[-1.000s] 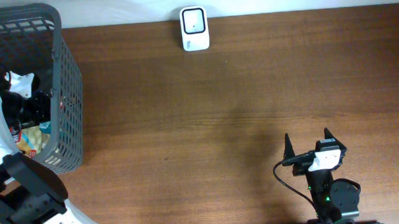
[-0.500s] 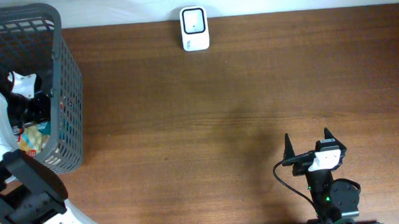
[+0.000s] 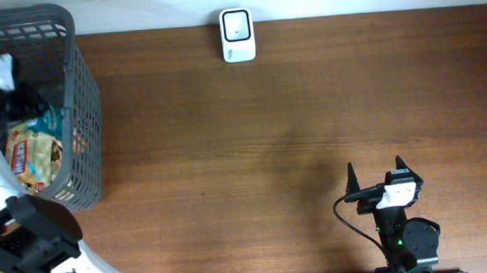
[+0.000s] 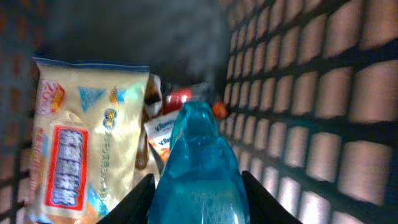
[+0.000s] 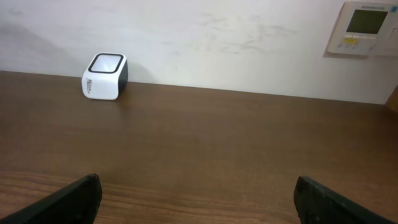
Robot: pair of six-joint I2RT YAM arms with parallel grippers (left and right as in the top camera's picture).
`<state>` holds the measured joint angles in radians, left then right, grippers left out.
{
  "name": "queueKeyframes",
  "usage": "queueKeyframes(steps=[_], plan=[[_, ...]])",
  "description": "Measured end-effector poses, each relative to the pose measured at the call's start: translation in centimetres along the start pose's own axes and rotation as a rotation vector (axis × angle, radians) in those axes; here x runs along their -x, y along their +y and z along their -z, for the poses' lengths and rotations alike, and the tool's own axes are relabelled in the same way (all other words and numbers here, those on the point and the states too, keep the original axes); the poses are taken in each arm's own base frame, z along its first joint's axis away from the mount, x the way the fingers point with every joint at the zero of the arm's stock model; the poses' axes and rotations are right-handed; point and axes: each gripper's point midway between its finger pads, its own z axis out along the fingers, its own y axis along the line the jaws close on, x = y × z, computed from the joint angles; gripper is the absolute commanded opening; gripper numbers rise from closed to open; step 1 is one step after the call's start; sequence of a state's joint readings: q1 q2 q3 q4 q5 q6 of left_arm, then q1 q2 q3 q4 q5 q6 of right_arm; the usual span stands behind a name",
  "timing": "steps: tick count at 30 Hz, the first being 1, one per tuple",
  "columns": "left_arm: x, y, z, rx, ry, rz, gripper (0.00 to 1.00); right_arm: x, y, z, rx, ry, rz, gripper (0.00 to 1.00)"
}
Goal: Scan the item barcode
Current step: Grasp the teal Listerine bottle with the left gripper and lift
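A blue translucent item [image 4: 199, 162] lies in the grey basket [image 3: 83, 94] at the far left, and its teal end [image 3: 55, 120] shows from overhead. My left gripper [image 4: 198, 190] is down inside the basket, both black fingers pressed against the item's sides. The white barcode scanner [image 3: 237, 35] stands at the table's back edge, small in the right wrist view as well [image 5: 104, 76]. My right gripper [image 3: 375, 170] rests near the front right, open wide and holding nothing [image 5: 198, 186].
A yellow snack packet [image 4: 81, 137] with a red label lies beside the blue item, seen from overhead too [image 3: 26, 154]. Smaller packets sit deeper in the basket. The basket's mesh wall [image 4: 311, 112] stands close on the right. A wall panel [image 5: 367, 25] hangs behind the table.
My left arm has shifted towards the back of the basket, uncovering the snack packet, and its jaws have narrowed onto the blue item. The right arm has not moved.
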<state>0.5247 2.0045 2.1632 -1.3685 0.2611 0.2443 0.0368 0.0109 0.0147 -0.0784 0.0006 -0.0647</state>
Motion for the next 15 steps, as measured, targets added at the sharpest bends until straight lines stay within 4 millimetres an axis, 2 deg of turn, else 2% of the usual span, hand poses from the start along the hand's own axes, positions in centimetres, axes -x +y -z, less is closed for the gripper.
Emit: queueKeyframes(steps=[3, 6, 7, 8, 9, 12, 14, 15], plan=[[2.9, -1.4, 4.0, -0.027, -0.128, -0.01, 0.02, 0.0, 0.0, 0.0, 0.0, 0.0, 0.0, 0.98], [7.0, -3.1, 10.9, -0.03, -0.357, -0.023, 0.01, 0.0, 0.0, 0.0, 0.0, 0.0, 0.0, 0.98], [7.7, -3.8, 12.9, -0.044, -0.419, -0.035, 0.0, 0.0, 0.0, 0.0, 0.0, 0.0, 0.0, 0.98], [8.5, -4.9, 15.4, -0.071, -0.495, -0.056, 0.0, 0.0, 0.0, 0.0, 0.0, 0.0, 0.0, 0.98], [9.1, -6.8, 18.5, -0.126, -0.585, -0.097, 0.0, 0.0, 0.0, 0.0, 0.0, 0.0, 0.0, 0.98], [8.9, -11.6, 24.2, -0.284, -0.73, -0.172, 0.0, 0.0, 0.0, 0.0, 0.0, -0.001, 0.0, 0.98], [8.1, -15.0, 26.3, -0.389, -0.765, -0.234, 0.0, 0.0, 0.0, 0.0, 0.0, 0.0, 0.0, 0.98], [7.5, -17.6, 26.7, -0.465, -0.755, -0.275, 0.0, 0.0, 0.0, 0.0, 0.0, 0.0, 0.0, 0.98]])
